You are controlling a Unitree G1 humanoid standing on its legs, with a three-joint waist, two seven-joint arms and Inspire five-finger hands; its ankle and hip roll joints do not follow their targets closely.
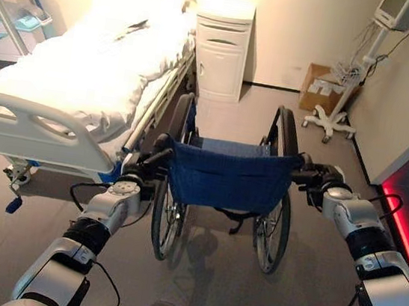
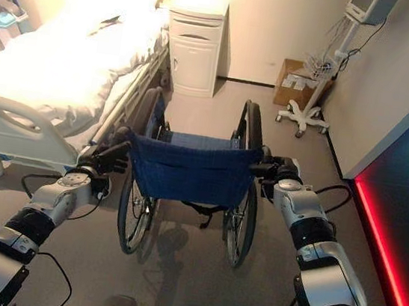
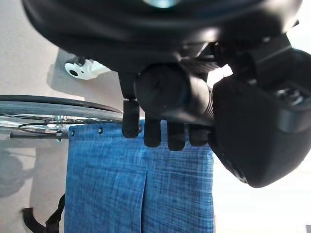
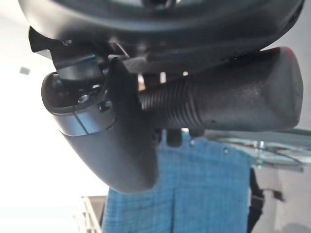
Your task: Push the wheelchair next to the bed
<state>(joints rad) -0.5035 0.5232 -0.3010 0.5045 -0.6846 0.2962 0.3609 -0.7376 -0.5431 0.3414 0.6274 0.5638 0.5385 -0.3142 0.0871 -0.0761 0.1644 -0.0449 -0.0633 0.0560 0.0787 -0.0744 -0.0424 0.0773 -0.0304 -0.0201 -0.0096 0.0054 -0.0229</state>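
Both hands, left hand (image 1: 142,166) and right hand (image 1: 315,175), grip the wheelchair (image 1: 224,174) handles beside the bed (image 1: 87,70).

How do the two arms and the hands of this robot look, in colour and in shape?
Both arms are built of rounded silver-grey shells joined by black ribbed bands, with thin black cables looping beside them. The left hand and the right hand are dark, nearly black, with a bulky smooth palm housing and a row of blocky fingers.
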